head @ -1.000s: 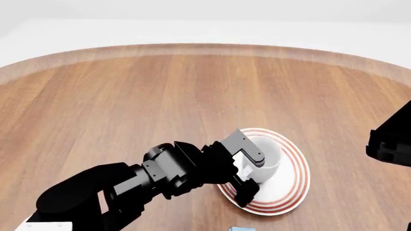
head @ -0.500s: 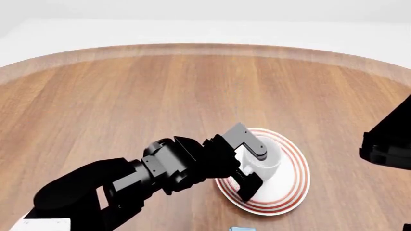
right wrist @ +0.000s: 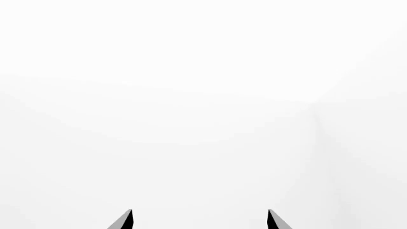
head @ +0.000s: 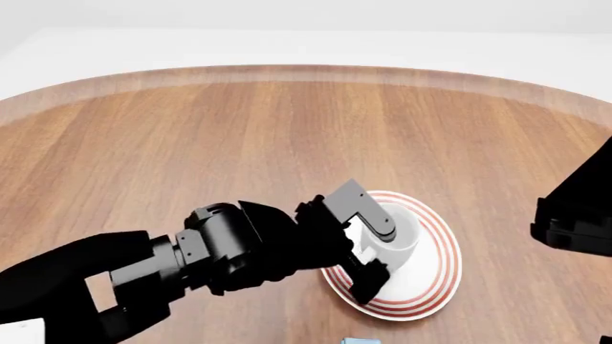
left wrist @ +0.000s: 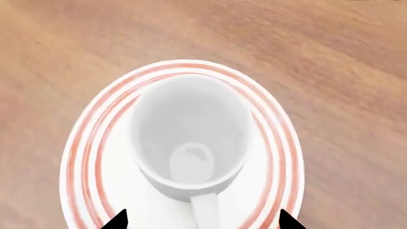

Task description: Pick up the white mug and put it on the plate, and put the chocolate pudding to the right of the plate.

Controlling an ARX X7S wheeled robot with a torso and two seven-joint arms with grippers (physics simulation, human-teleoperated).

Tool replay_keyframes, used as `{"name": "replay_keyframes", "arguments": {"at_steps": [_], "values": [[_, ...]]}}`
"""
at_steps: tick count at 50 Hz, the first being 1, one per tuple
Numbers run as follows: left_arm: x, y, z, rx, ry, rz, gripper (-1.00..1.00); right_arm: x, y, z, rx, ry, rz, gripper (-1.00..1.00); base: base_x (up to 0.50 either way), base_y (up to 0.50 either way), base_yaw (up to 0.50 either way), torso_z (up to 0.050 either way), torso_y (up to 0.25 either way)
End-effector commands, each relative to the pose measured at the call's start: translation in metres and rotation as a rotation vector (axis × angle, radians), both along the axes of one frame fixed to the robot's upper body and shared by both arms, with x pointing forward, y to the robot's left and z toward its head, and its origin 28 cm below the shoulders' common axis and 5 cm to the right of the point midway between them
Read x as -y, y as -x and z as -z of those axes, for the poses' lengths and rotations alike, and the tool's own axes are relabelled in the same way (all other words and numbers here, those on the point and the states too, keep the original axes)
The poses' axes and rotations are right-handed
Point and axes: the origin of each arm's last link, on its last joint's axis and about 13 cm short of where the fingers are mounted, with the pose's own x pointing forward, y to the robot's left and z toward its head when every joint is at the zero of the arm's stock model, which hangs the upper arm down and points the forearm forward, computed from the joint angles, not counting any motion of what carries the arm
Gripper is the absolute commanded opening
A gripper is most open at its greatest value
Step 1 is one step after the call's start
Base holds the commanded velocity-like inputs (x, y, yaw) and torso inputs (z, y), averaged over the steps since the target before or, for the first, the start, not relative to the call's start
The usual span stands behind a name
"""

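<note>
While the left arm (head: 143,276) reaches in across the table (head: 191,143) from the plate's left, its gripper (head: 368,247) straddles the mug (head: 394,236) with its fingers spread: one finger (head: 368,215) lies on the far side of the mug, the other (head: 368,281) on the near side over the plate's rim. In the left wrist view the two fingertips show as dark points wide apart, clear of the mug (left wrist: 188,136) walls and handle (left wrist: 205,212), so the gripper is open and holds nothing. That spread fits a release; the mug stands upright by itself.

The mug sits on the plate (head: 440,276), roughly at its middle, with red rings visible all round it in the wrist view (left wrist: 86,143). Its handle points back toward the gripper, which suggests it was carried by that side. The first half of the task looks done as things lie.

Just below the plate, at the head view's bottom edge, a small blue corner (head: 359,340) shows. It may be the pudding, but too little is visible to be sure. If so, it lies in front of the plate, not to its right, and that half is not yet done.

To the right of the plate, the right arm (head: 574,215) shows only as a dark block at the frame's edge, well apart from the plate. Its wrist view sees blank white, with two fingertips (right wrist: 127,220) spaced apart; the right gripper (right wrist: 198,222) appears open and empty, probably parked out of the way.
</note>
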Motion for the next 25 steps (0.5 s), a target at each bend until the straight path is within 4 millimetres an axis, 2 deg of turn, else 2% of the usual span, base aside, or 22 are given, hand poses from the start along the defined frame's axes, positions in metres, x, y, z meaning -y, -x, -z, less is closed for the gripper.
{"name": "replay_keyframes", "arguments": {"at_steps": [1, 10, 25], "values": [[-0.005, 0.021, -0.02, 0.052, 0.038, 0.059, 1.0, 0.0, 0.002, -0.001, 0.012, 0.014, 0.011, 1.0, 0.0, 0.0, 0.0, 0.0, 0.0], [-0.02, 0.037, -0.038, 0.114, 0.062, 0.073, 1.0, 0.0, 0.003, -0.002, 0.013, 0.012, 0.008, 1.0, 0.0, 0.0, 0.0, 0.0, 0.0], [-0.047, 0.065, -0.092, 0.261, 0.237, 0.072, 1.0, -0.001, 0.004, -0.002, 0.011, 0.013, 0.004, 1.0, 0.0, 0.0, 0.0, 0.0, 0.0]]}}
